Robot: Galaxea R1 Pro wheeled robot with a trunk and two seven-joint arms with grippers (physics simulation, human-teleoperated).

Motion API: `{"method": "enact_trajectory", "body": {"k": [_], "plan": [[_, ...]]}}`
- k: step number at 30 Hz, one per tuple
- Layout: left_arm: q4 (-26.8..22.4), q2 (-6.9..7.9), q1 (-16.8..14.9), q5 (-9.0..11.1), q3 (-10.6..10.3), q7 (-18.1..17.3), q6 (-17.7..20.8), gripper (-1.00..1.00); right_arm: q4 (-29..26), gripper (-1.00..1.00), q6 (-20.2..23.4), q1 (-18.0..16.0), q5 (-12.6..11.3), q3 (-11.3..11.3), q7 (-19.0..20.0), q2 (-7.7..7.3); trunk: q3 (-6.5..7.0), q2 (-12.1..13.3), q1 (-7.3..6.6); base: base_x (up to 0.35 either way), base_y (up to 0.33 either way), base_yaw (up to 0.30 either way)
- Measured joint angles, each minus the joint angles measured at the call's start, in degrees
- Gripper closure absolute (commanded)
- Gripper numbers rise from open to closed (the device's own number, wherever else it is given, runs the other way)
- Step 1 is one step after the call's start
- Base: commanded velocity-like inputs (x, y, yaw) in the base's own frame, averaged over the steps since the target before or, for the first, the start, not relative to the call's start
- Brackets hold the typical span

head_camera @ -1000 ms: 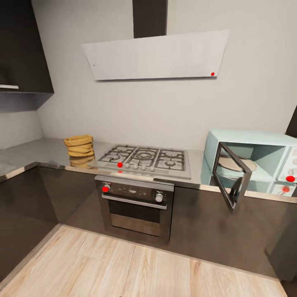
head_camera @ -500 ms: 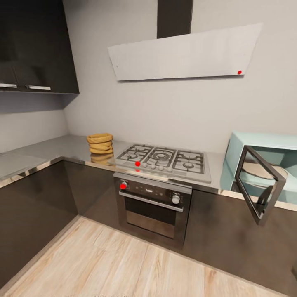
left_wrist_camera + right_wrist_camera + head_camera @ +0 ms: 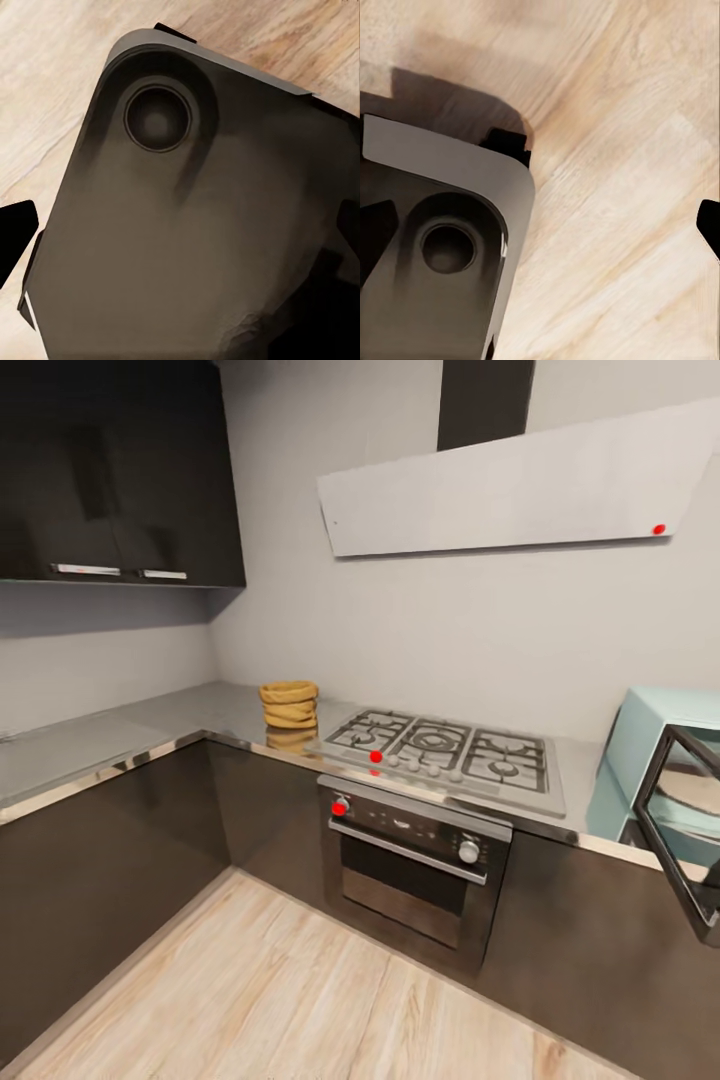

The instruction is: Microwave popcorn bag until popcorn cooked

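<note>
Camera panned left; crumpled popcorn bag.

Head view faces the countertop corner from afar; both wrist views (close) share the wood floor.

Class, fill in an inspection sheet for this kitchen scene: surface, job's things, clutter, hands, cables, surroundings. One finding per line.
Surface: grey countertop runs round the corner over dark cabinets.
Job's things: popcorn bag stands upright on the countertop beside the gas hob; microwave at the far right, its door swung open.
Clutter: nothing seen.
Hands: fingertips show at the wrist views' edges, over wood floor; open or shut cannot be told.
Cables: nothing seen.
Surroundings: oven under the hob, white hood above.
</note>
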Motion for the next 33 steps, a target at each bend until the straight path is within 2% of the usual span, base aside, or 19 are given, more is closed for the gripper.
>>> {"method": "enact_trajectory", "body": {"k": [8, 23, 27, 33], "plan": [[0.0, 0.00, 0.0, 0.0, -0.1, 0.0, 0.0, -1.00, 0.0, -1.00, -1.3, 0.7, 0.1, 0.0, 0.1, 0.70, 0.00, 0.0, 0.00, 0.000, 0.000, 0.273], [0.0, 0.00, 0.0, 0.1, 0.0, 0.0, 0.1, -1.00, 0.0, -1.00, -1.4, 0.7, 0.1, 0.0, 0.1, 0.67, 0.00, 0.0, 0.00, 0.000, 0.000, 0.270], [0.0, 0.00, 0.0, 0.3, -0.2, 0.0, 0.1, -1.00, -0.1, -1.00, -1.5, 0.7, 0.1, 0.0, 0.0, 0.67, 0.00, 0.0, -0.01, 0.076, 0.000, 0.071], [0.0, 0.00, 0.0, -0.1, -0.6, -0.5, 0.7, -1.00, -0.1, -1.00, -1.4, 0.7, 0.1, 0.0, 0.0, 0.41, 0.00, 0.0, -0.03, 0.303, 0.000, 0.003]]}}
